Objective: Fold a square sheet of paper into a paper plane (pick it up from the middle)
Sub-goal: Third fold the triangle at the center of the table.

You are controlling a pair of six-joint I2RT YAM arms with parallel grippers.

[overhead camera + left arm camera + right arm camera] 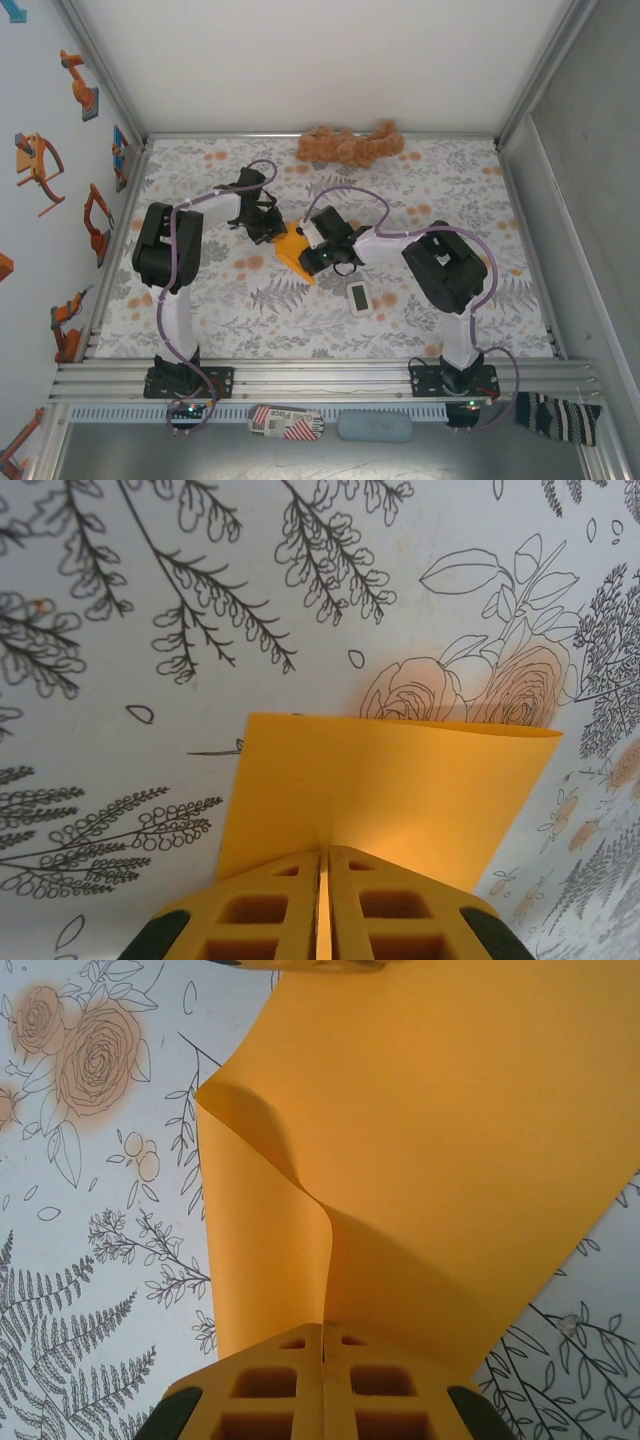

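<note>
Over the middle of the flowered table [450,190], the orange sheet of paper [293,250] is between 2 grippers. The left gripper [323,880] is closing on 1 edge. The right gripper [323,1355] pinches the other side, where the paper buckles into a soft curve. No sharp crease shows, so the first fold seems to be in hand. The next move calls for matching the edges evenly, then flattening the bend into a centre crease.
</note>
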